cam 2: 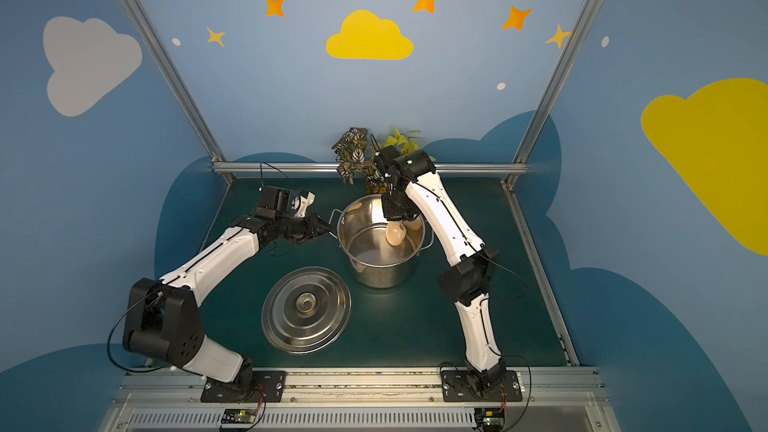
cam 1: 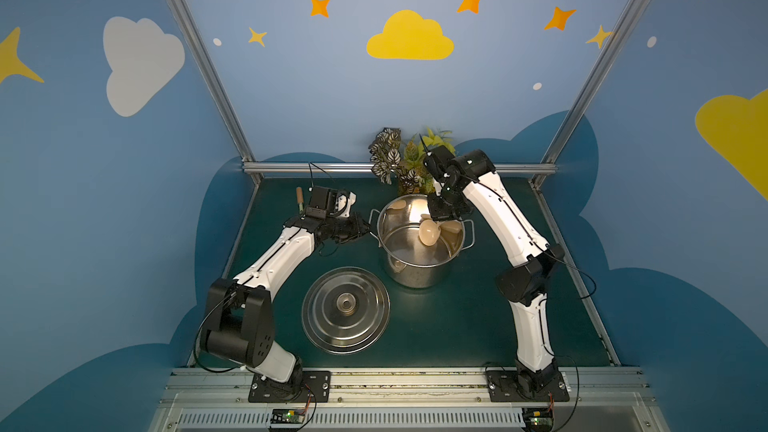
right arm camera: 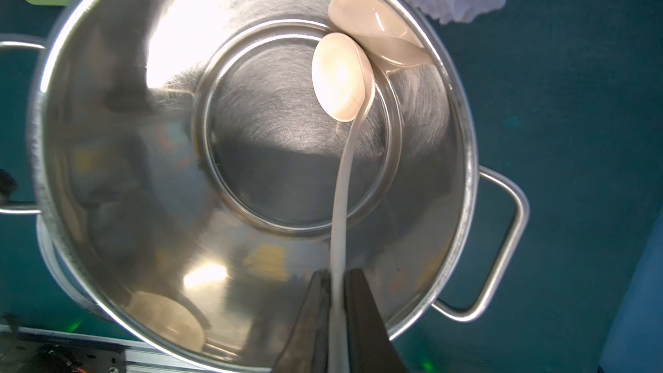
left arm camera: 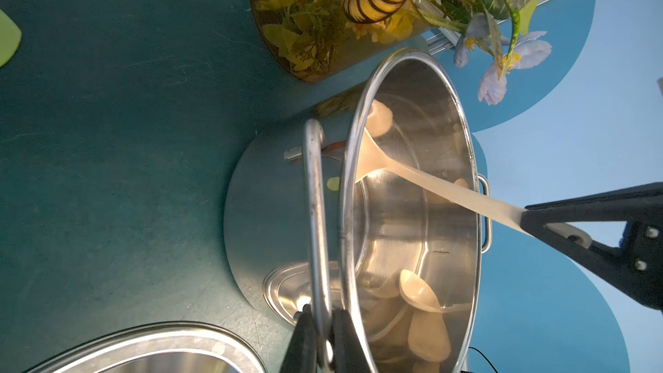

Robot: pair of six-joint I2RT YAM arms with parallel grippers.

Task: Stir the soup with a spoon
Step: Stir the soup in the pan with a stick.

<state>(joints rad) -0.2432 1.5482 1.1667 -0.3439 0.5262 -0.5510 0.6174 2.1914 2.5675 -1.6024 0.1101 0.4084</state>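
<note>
I see the right gripper (right arm camera: 335, 276) clamped on the ladle (right arm camera: 340, 188) handle, bowl low inside the pot (cam 1: 415, 274). The left gripper (left arm camera: 320, 313) is pinched tight on the pot's side handle (left arm camera: 313, 202).

a round steel lid (cam 1: 345, 310) lies flat on the dark green table mat (cam 1: 457, 326), toward the front, its centre knob showing. at the back edge stands a see-through vase (left arm camera: 323, 30) of artificial foliage (cam 1: 395, 157) with striped and yellow-green leaves. pale purple flowers (left arm camera: 502, 62) show beside it in the left wrist view. at the back left only the wooden handle (cam 1: 299, 197) of a tool is visible. a light green blade (left arm camera: 7, 37) sits at a wrist view's edge. the blue walls carry a yellow cloud (cam 1: 409, 37), a white cloud (cam 1: 141, 64) and orange stars (cam 1: 320, 6). an aluminium bar (cam 1: 324, 167) runs along the back.
</note>
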